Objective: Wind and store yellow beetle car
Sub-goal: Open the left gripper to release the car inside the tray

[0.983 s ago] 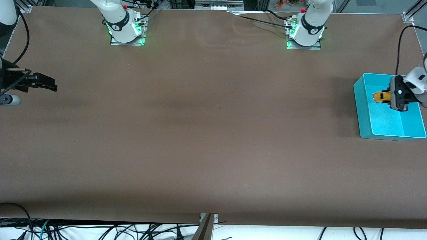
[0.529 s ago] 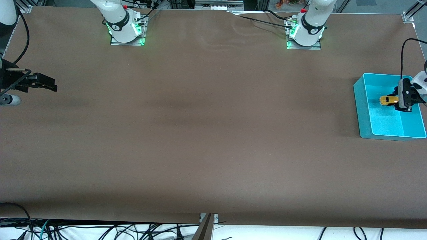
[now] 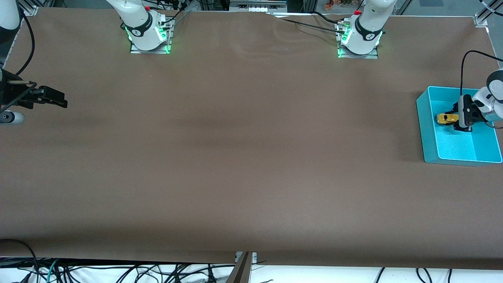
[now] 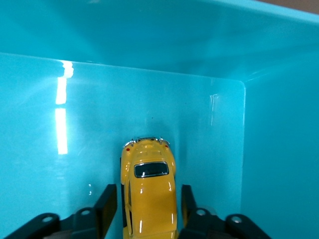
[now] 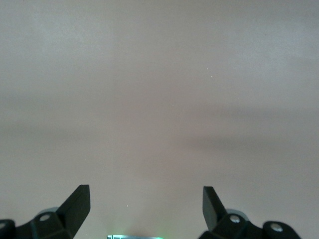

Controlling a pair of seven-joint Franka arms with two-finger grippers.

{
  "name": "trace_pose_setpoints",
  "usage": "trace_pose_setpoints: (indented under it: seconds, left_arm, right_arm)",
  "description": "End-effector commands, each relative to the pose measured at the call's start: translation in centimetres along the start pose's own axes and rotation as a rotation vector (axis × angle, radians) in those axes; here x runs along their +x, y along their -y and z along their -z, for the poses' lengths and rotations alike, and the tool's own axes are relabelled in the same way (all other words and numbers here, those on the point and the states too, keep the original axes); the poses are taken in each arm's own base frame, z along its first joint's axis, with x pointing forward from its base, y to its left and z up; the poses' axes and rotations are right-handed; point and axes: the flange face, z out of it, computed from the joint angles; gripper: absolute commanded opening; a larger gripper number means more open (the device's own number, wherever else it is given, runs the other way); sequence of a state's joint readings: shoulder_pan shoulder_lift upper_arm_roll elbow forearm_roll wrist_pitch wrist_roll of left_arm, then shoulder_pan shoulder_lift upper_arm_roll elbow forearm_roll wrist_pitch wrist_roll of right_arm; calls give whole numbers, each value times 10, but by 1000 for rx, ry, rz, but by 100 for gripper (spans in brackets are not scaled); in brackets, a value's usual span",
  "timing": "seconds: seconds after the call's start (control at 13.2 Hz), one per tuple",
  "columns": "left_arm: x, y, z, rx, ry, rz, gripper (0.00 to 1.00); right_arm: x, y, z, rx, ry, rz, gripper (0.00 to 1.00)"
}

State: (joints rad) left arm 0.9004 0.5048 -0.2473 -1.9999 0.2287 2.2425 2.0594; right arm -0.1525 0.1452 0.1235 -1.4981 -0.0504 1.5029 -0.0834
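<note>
The yellow beetle car sits on the floor of a teal bin at the left arm's end of the table. My left gripper is down inside the bin. In the left wrist view the car lies between the two fingers of my left gripper, which is open, with a thin strip of teal floor showing on each side of the car. The bin's wall stands close around the car. My right gripper waits open and empty at the right arm's end of the table and also shows in the right wrist view.
The brown table stretches between the two arms. Both arms reach in from the table's two short ends. Cables hang below the table's near edge.
My left gripper has come down into the teal bin with the car and shifted a little toward the right arm's end. The fingers now stand just off the car's sides. The right arm has not moved.
</note>
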Motion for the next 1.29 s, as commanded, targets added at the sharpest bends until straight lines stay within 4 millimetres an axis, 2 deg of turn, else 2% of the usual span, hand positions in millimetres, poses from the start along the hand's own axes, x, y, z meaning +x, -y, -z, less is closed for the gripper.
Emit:
trace_pose_setpoints:
  seconds: [0.0, 0.08, 0.3, 0.38, 0.45, 0.61, 0.76, 0.83, 0.98, 1.13, 1.21]
  left_arm:
    - [3, -3, 25, 1, 40, -40, 100]
    - [6, -2, 39, 5, 53, -38, 100]
    - [16, 5, 106, 4, 74, -24, 100]
    - [24, 15, 132, -3, 73, -10, 100]
    - [42, 28, 161, -15, 69, -4, 100]
    - [87, 52, 219, -27, 99, 14, 100]
    - [131, 67, 249, -40, 116, 85, 100]
    - [153, 74, 259, -42, 116, 127, 100]
    - [216, 89, 273, -46, 131, 206, 100]
    - [291, 106, 274, -26, 126, 279, 100]
    - [317, 108, 273, -22, 103, 341, 100]
  right_arm:
    - [0, 0, 4, 13, -8, -6, 100]
    - [0, 0, 4, 13, -8, -6, 100]
    - [1, 2, 5, 13, -13, -3, 100]
    - [1, 2, 5, 14, -13, -3, 100]
    - [0, 1, 5, 14, -13, -5, 100]
    - [1, 3, 5, 13, -13, -2, 100]
    - [1, 3, 5, 14, -13, -2, 100]
    - [1, 3, 5, 14, -13, -2, 100]
    - [1, 3, 5, 14, -13, -2, 100]
    - [1, 3, 5, 12, -14, -2, 100]
    - [1, 3, 5, 14, -14, -2, 100]
